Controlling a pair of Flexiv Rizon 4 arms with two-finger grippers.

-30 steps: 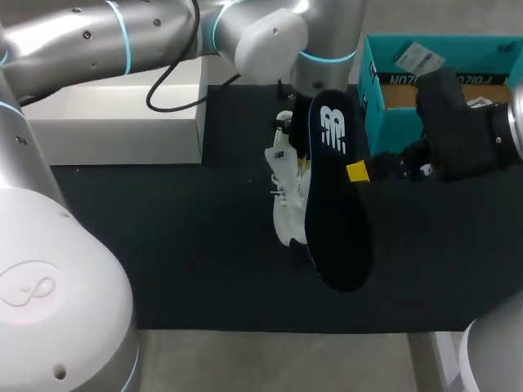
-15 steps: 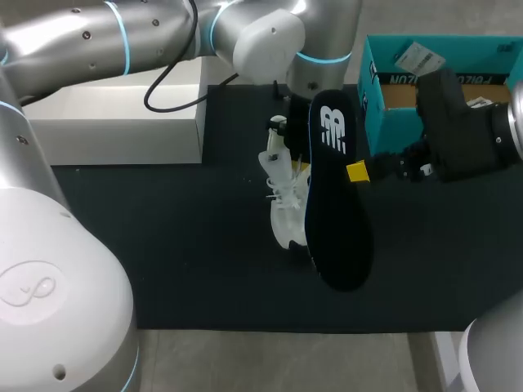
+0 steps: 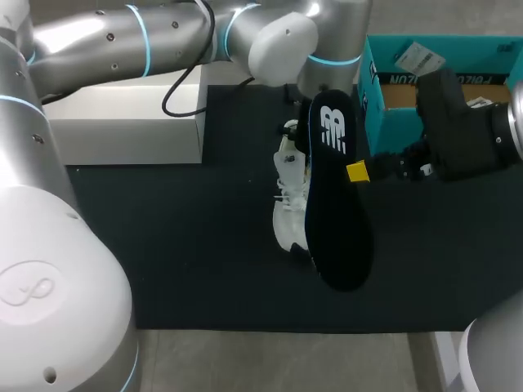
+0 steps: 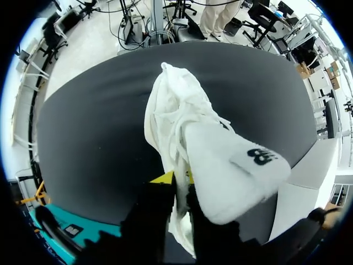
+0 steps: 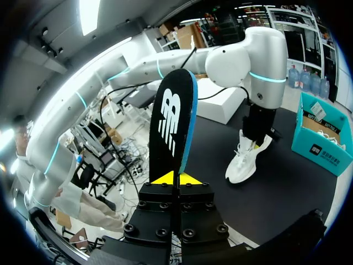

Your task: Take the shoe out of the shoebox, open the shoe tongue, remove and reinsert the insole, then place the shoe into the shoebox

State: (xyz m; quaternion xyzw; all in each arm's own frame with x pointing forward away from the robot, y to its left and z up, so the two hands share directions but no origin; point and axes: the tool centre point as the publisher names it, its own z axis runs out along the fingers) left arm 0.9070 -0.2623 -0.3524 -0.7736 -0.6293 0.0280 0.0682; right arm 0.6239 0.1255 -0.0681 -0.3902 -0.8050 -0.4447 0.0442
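Our left end effector (image 4: 177,178) is closed on the white shoe (image 3: 290,204) at mid-shoe, beside the tongue. The shoe lies flat on its sole on the black mat of the table (image 3: 163,245). Its long axis runs toward the near edge of the table.

Our right end effector (image 5: 176,178) is clamped on the black insole (image 3: 335,204), pinching one long side edge. It holds the insole in the air just beside the shoe, between the shoe and the teal shoebox (image 3: 368,90) at the far right.

The insole's long axis lies roughly parallel to the shoe's. Its logo end, which we take for the heel, points away from us, and the broader forefoot points toward the near edge. In the right wrist view the insole is seen face-on, the printed face toward the camera and a thin blue edge at one side.

We judge both things light. The insole is thin foam that will bend and buckle if pushed from the end, so the hold should sit near the middle. The shoe's knit upper looks soft and will collapse. The collar is the firmest place to hold it and keeps the mouth open.
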